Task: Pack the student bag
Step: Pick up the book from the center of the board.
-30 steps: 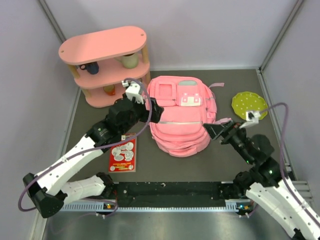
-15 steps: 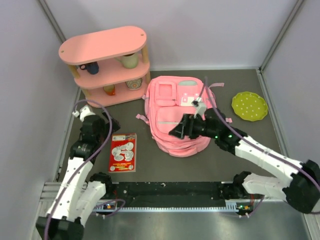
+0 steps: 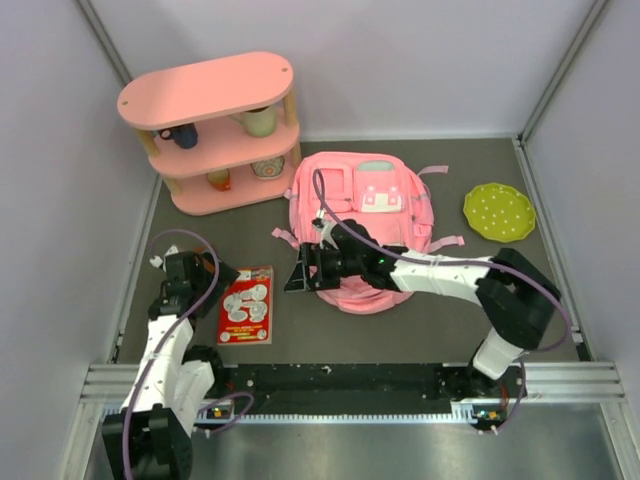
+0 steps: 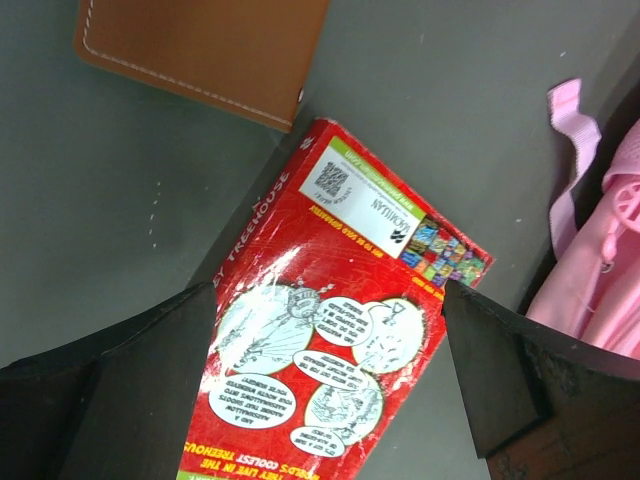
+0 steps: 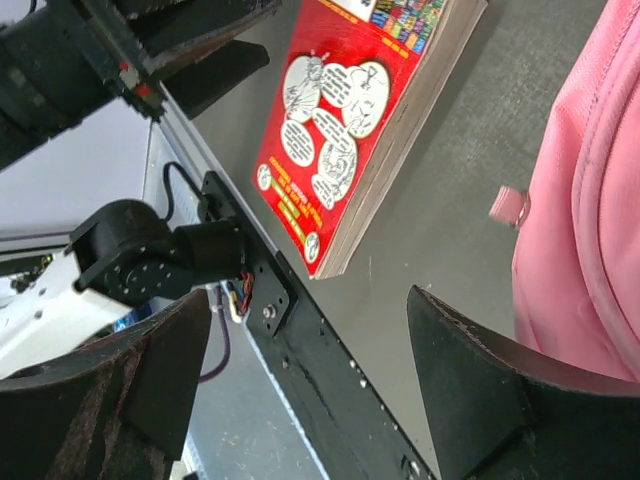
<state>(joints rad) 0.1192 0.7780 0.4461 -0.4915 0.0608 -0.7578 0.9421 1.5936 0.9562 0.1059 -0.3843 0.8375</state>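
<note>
The student bag (image 3: 362, 232), a soft pink backpack, lies flat in the middle of the mat; its edge shows in the right wrist view (image 5: 590, 200) and its strap in the left wrist view (image 4: 568, 112). A red book (image 3: 246, 305) lies to its left. My left gripper (image 3: 228, 280) hovers open at the book's left edge, neither finger touching it. My right gripper (image 3: 296, 278) reaches across the bag's lower left corner and stands open and empty (image 5: 310, 390), between the bag and the book (image 5: 345, 110).
A pink oval three-tier shelf (image 3: 205, 100) with cups stands at the back left. A green dotted plate (image 3: 498, 210) lies at the right. A brown stitched leather item (image 4: 200, 50) lies just beyond the book. The black base rail (image 5: 300, 340) runs along the near edge.
My left arm pulled back from the bag to the left and now hangs at the red book's left edge. My right arm swung from the right side across the bag to its lower left corner.
</note>
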